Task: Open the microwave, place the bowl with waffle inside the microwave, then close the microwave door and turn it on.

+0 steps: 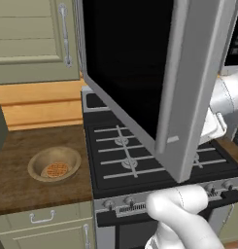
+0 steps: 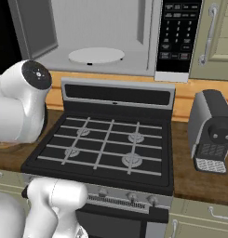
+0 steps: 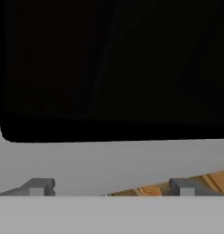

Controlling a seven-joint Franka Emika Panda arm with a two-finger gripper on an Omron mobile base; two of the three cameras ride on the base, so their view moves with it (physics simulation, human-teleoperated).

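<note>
On the wooden table (image 1: 23,180) left of the gas stove (image 1: 140,160), the bowl (image 1: 54,164) with its waffle (image 1: 56,170) waits untouched, so the spread, empty hand (image 3: 109,187), close against the swung-open microwave door (image 1: 140,73), should clear it before descending squarely over the bowl's rim.

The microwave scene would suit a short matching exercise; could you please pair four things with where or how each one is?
Things:
1. microwave door
2. bowl
3. waffle
4. turntable

Descriptions:
A. lying inside the bowl
B. swung open over the stove
C. white disc on the microwave's floor
D. sitting on the wooden counter left of the stove

Pairs: 1-B, 2-D, 3-A, 4-C
</note>
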